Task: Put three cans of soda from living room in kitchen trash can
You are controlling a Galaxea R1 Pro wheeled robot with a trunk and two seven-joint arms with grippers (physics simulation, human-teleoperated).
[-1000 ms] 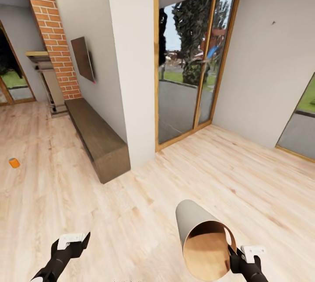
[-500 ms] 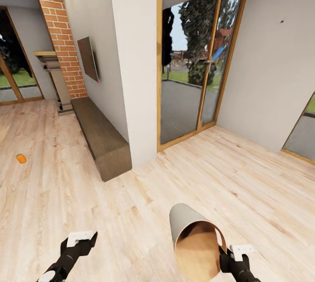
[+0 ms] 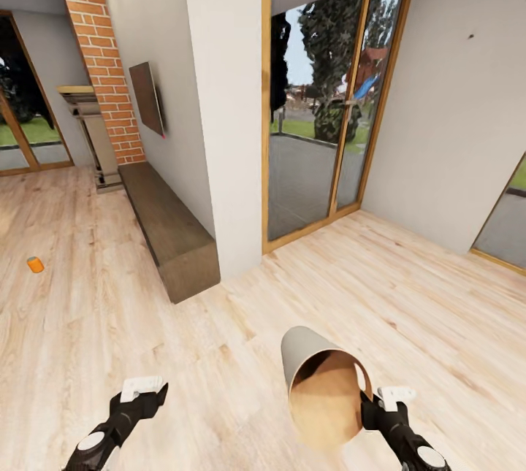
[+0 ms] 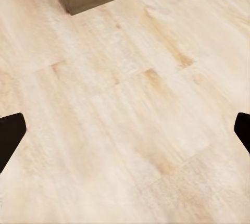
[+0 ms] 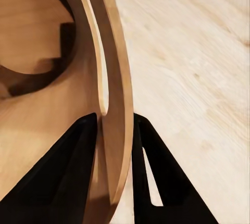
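I carry the tash can (image 3: 321,391) tipped on its side, its coppery-brown inside facing the head camera, low over the wood floor. My right gripper (image 3: 365,407) is shut on its rim; the right wrist view has the two black fingers (image 5: 78,156) pinching the thin wall of the tash can (image 5: 112,67) from both sides. One orange can of soda (image 3: 35,264) lies on the floor far to the left. My left gripper (image 3: 143,392) hangs open over bare floorboards, its fingertips (image 4: 10,135) wide apart with nothing between them.
A long dark wooden bench (image 3: 172,234) runs along the wall ahead on the left, ending at a white pillar (image 3: 219,106). Behind it stand the red-brick fireplace (image 3: 102,69) and a wall screen (image 3: 148,98). Wood-framed glass doors (image 3: 321,106) are straight ahead.
The view swung a little to the left a second ago and has held still since. The tash can and my right gripper have risen slightly; the left gripper has shifted a bit.
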